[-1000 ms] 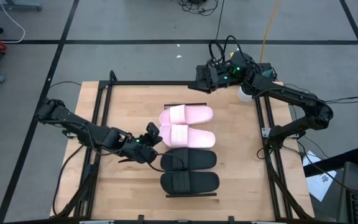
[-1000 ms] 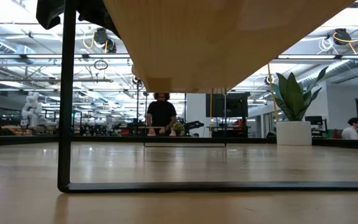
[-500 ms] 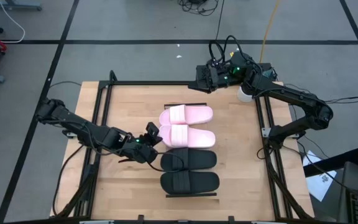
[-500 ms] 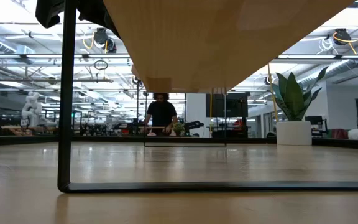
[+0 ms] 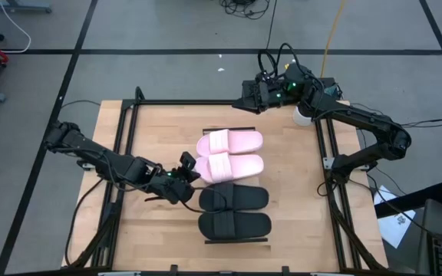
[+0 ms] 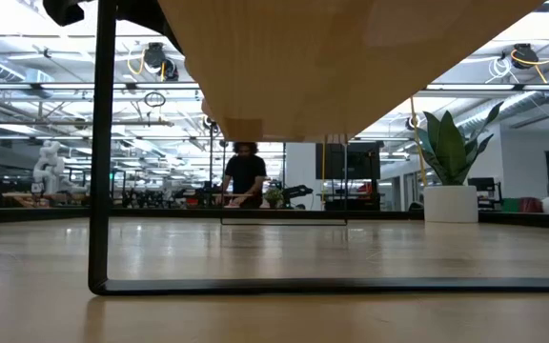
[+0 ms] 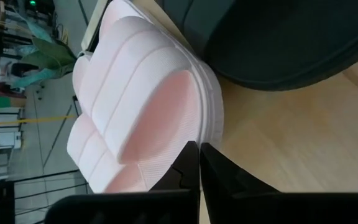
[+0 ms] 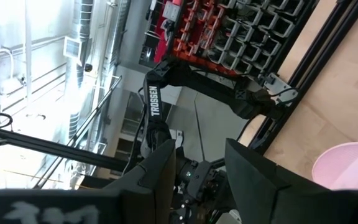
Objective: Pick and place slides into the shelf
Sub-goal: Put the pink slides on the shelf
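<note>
Left pincer shut beside the near pink slide's edge.

On the worktop [image 5: 159, 230] I see four slides [image 5: 232, 184] stacked in a column, long axes crosswise. My left pincer [image 5: 188, 170] is shut beside the second pink slide [image 5: 231, 166] at its nearer end; right pincer [image 5: 245, 97] waits partway open, well apart.

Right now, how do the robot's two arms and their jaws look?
Both arms are dark, slim and jointed, with black cables along them. The left gripper and right gripper end in two flat dark jaws. A green light glows on the right arm; white "TROSSEN" lettering marks one link.
</note>
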`<move>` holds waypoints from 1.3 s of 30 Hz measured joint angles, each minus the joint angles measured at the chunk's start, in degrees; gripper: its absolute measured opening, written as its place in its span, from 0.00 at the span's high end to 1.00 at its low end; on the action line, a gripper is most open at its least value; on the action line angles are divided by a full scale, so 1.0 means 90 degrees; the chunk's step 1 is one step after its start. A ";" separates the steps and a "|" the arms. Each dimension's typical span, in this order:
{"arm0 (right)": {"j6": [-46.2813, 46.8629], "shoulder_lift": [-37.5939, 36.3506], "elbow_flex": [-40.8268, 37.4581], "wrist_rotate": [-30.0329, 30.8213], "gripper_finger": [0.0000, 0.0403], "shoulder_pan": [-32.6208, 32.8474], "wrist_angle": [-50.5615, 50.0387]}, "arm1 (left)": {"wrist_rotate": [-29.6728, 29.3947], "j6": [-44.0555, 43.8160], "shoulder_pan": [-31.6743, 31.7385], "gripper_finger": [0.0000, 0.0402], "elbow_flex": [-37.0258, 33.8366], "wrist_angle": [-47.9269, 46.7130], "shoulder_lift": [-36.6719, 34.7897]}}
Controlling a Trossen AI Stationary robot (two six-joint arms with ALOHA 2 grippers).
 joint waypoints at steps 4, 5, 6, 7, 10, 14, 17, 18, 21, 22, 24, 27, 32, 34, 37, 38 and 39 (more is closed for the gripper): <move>0.0000 0.0000 0.0000 0.0000 0.68 0.0000 0.0000 | 0.0030 -0.0011 -0.0015 1.00 0.0000 0.0012 0.0000; 0.0000 0.0000 0.0000 0.0000 0.68 0.0000 0.0000 | 0.0043 -0.0011 -0.0023 1.00 0.0000 0.0012 0.0000; 0.0000 0.0000 0.0000 0.0000 0.68 0.0000 0.0000 | 0.0074 -0.0012 -0.0024 1.00 0.0000 0.0015 0.0000; 0.0000 0.0000 0.0000 0.0000 0.68 0.0000 0.0000 | 0.0094 -0.0021 -0.0024 1.00 0.0000 0.0013 0.0000; 0.0000 0.0000 0.0000 0.0000 0.68 0.0000 0.0000 | 0.0130 -0.0051 -0.0022 1.00 0.0000 0.0003 -0.0002; 0.0000 0.0000 0.0000 0.0000 0.68 0.0000 0.0000 | 0.0134 -0.0033 -0.0022 1.00 0.0000 0.0005 -0.0002; -0.0008 0.0000 0.0000 0.0000 0.68 0.0000 0.0000 | 0.0131 -0.0068 -0.0012 0.98 0.0000 0.0009 -0.0002; -0.0024 0.0000 0.0000 0.0000 0.68 0.0000 0.0000 | 0.0132 -0.0096 -0.0002 0.97 0.0000 0.0014 -0.0002; -0.0027 0.0000 0.0000 0.0000 0.68 0.0000 0.0000 | 0.0131 -0.0122 0.0035 0.95 0.0001 0.0018 -0.0002; -0.0027 0.0000 0.0000 -0.0001 0.68 0.0000 0.0000 | 0.0129 -0.0117 0.0051 0.95 0.0002 0.0026 -0.0002; -0.0029 0.0000 0.0000 -0.0002 0.68 0.0000 0.0000 | 0.0127 -0.0098 0.0089 0.93 0.0002 0.0032 -0.0002; -0.0028 0.0000 0.0000 -0.0009 0.68 0.0000 0.0000 | 0.0127 -0.0096 0.0140 0.91 0.0002 0.0100 -0.0002; -0.0027 0.0000 0.0000 -0.0017 0.68 0.0000 0.0000 | 0.0063 -0.0069 0.0146 0.85 0.0002 0.0129 -0.0002; -0.0028 0.0000 0.0000 -0.0019 0.68 0.0000 0.0000 | 0.0073 -0.0089 0.0146 0.83 0.0002 0.0132 -0.0002; -0.0027 0.0000 0.0000 -0.0019 0.68 0.0000 0.0000 | 0.0079 -0.0118 0.0148 0.79 0.0002 0.0146 -0.0002; -0.0027 0.0000 0.0000 -0.0021 0.68 0.0000 0.0000 | 0.0059 -0.0120 0.0167 0.78 0.0002 0.0148 -0.0002; -0.0027 0.0000 0.0000 -0.0022 0.68 0.0000 0.0000 | 0.0059 -0.0122 0.0199 0.78 0.0002 0.0155 -0.0002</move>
